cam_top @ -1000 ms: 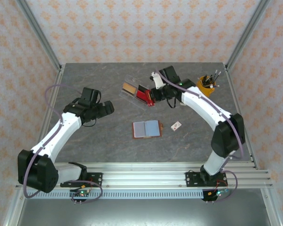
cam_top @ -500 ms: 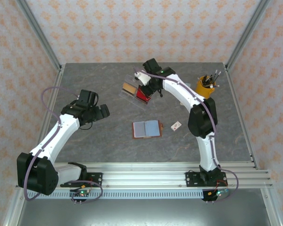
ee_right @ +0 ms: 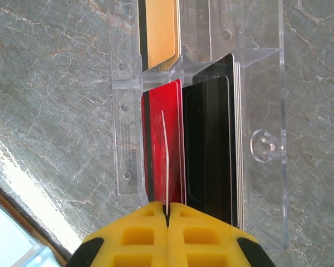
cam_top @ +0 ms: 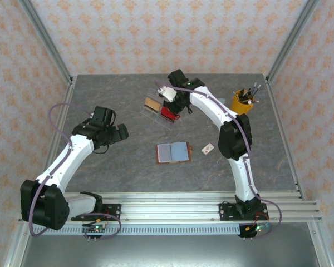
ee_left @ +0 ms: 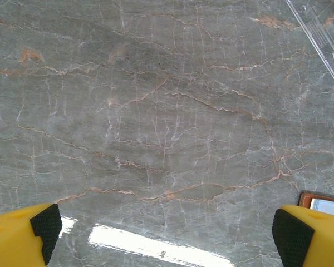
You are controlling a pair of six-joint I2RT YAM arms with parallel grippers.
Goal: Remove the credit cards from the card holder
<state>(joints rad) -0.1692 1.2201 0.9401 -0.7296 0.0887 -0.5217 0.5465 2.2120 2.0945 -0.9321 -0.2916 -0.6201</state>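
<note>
Table (cam_top: 111,94): grey marble, rust veins. Walls (cam_top: 156,33): cream, orange floral repeat. Tray (ee_right: 261,111): clear. Tan card (ee_right: 158,30); red card (ee_right: 155,139), black stripe; black card (ee_right: 209,139). Holder (cam_top: 172,152): brown, blue-grey pockets. Cup (cam_top: 242,103): yellow.

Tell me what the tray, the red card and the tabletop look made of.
Tray: clear hard plastic, likely acrylic; see-through, with moulded walls.
Red card: thin glossy plastic, apparently.
Tabletop: grey veined stone look, polished enough to show glare; possibly laminate.
</note>
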